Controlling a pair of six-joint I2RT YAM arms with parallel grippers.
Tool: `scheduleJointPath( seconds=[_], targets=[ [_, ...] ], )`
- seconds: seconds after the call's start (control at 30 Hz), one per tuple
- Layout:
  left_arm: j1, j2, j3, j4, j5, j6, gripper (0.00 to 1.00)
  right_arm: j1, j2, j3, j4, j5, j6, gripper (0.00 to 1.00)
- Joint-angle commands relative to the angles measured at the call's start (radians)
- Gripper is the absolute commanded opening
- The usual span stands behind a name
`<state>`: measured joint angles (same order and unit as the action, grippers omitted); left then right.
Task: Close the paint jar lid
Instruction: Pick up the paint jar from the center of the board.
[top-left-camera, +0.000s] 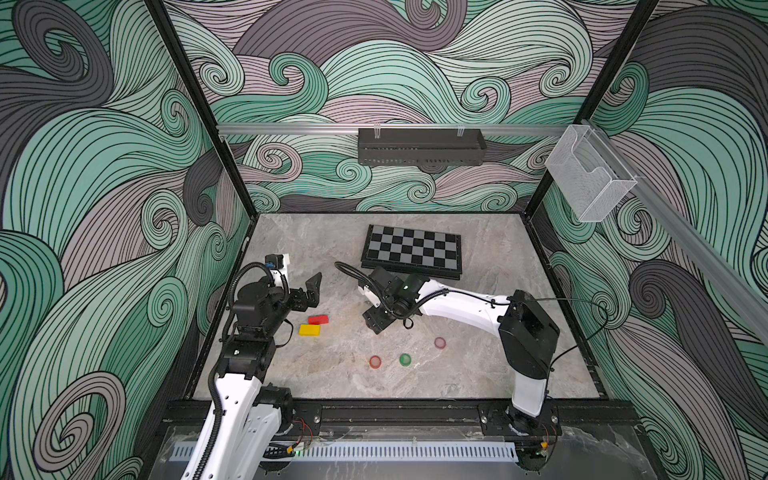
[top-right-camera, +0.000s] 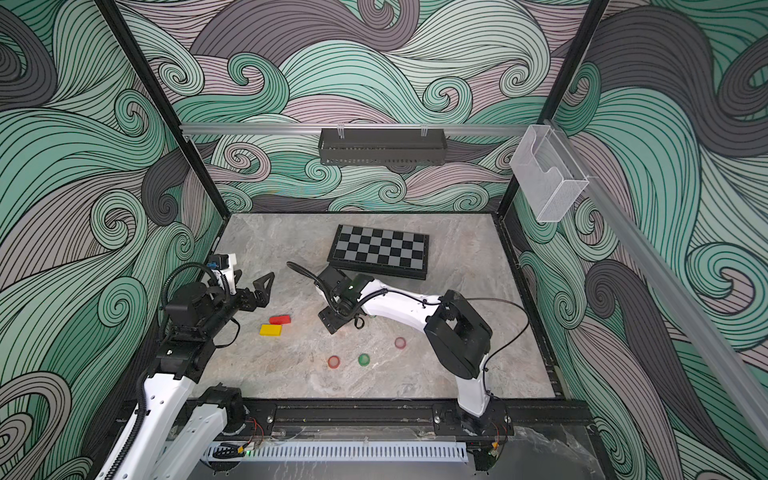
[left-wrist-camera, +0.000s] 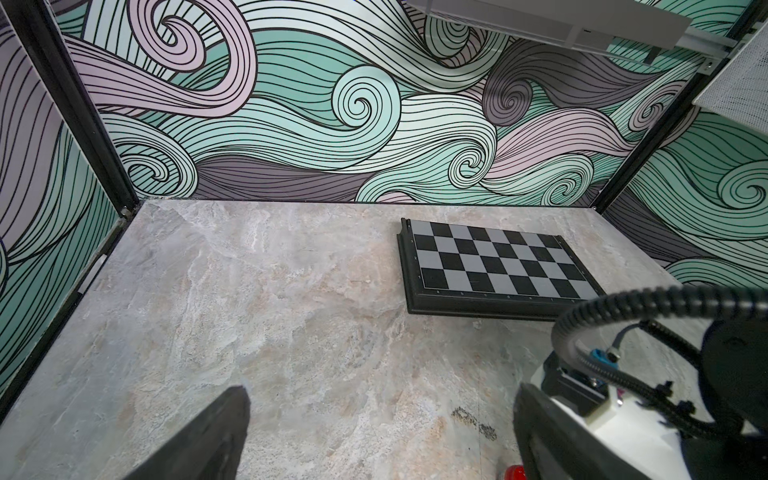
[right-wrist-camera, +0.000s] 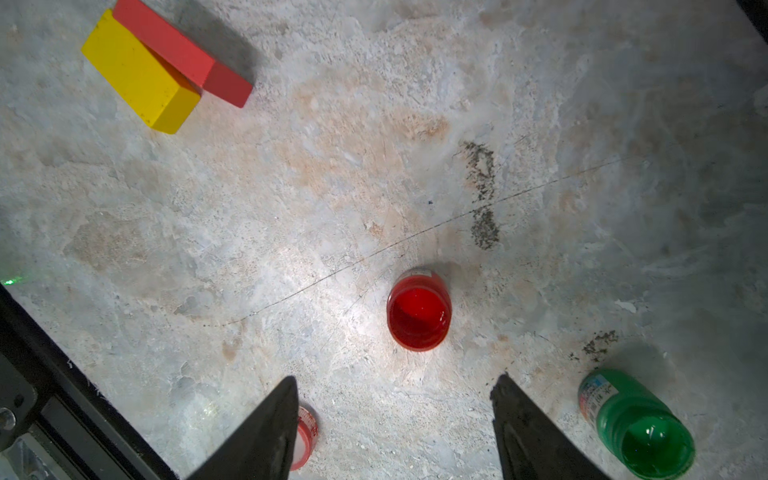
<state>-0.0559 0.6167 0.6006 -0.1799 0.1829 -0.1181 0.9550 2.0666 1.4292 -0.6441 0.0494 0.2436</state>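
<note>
nothing done yet: red paint jar (right-wrist-camera: 419, 309) uncapped on table (right-wrist-camera: 249, 208), just ahead of right claw (right-wrist-camera: 397, 377); fingers apart, empty. left claw (left-wrist-camera: 380, 390) spread wide, empty. red lid on table; capping all left.

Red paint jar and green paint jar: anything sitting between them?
Nothing. In the right wrist view the red paint jar and green paint jar stand apart with only bare table between them.
</note>
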Motion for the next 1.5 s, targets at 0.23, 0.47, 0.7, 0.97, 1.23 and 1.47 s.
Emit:
scheduleJointPath(
  seconds=[0.23, 0.47, 0.7, 0.97, 1.23, 1.47],
  targets=[
    [-0.004, -0.015, 0.006, 0.008, -0.012, 0.011, 0.98, 0.024, 0.096, 0.086, -0.017, 0.041, 0.047, 0.61],
    [-0.004, -0.018, 0.005, 0.008, -0.010, 0.010, 0.99, 0.025, 0.132, 0.099, -0.030, 0.075, 0.065, 0.57],
    [-0.004, -0.018, 0.005, 0.009, -0.009, 0.008, 0.99, 0.025, 0.154, 0.107, -0.031, 0.083, 0.075, 0.52],
    [-0.004, -0.019, 0.003, 0.008, -0.007, 0.006, 0.99, 0.025, 0.181, 0.130, -0.031, 0.091, 0.078, 0.48],
    [-0.004, -0.020, 0.003, 0.007, -0.003, 0.007, 0.99, 0.024, 0.199, 0.141, -0.033, 0.104, 0.077, 0.44],
    [-0.004, -0.021, 0.004, 0.007, -0.001, 0.006, 0.99, 0.023, 0.216, 0.157, -0.047, 0.119, 0.065, 0.41]
  ],
)
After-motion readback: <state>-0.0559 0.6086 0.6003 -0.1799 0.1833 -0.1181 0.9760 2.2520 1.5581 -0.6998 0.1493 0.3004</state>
